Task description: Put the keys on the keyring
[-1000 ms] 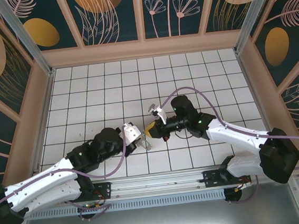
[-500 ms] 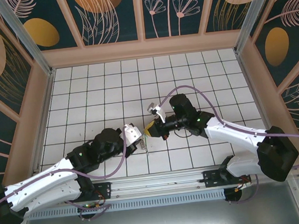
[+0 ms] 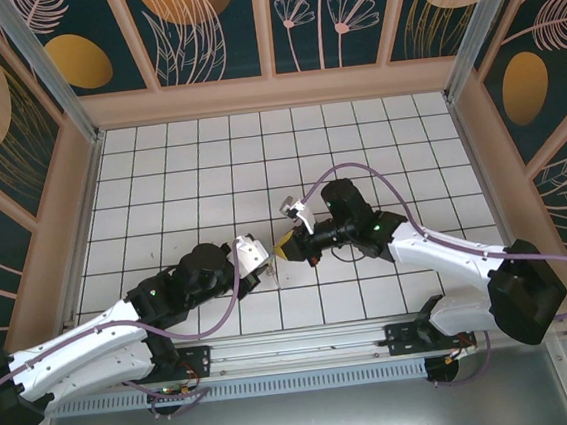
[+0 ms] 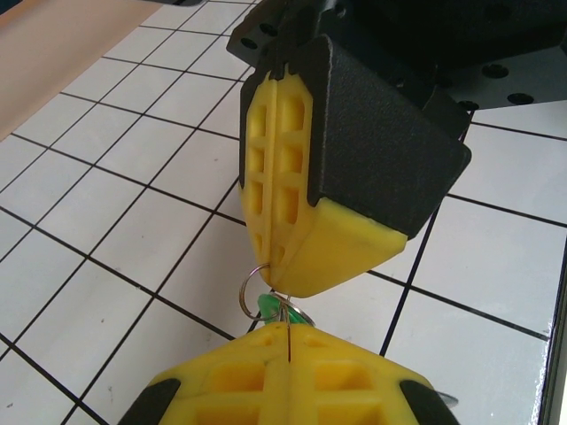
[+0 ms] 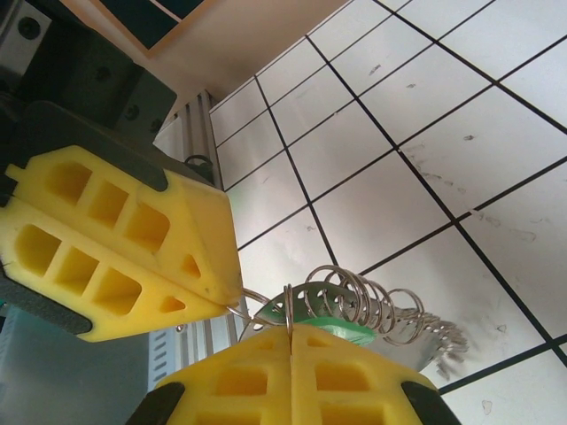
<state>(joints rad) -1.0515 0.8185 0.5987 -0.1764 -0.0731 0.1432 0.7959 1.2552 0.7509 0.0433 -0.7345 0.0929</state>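
Left gripper (image 4: 288, 345) and right gripper (image 5: 291, 341) both squeezing shut, tips touching. Keys (image 5: 332, 329) sitting at right gripper's 3 o'clock, touching tips. Keyring (image 5: 390, 310) sticking out at 2 o'clock. Cannot tell which is holding.

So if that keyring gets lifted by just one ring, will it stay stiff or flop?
Probably floppy: the keyring is a loose row of thin wire rings, likely free to swing. Probably light too, being thin wire. The smooth metal might slip, since the left gripper seems to pinch only a thin loop.
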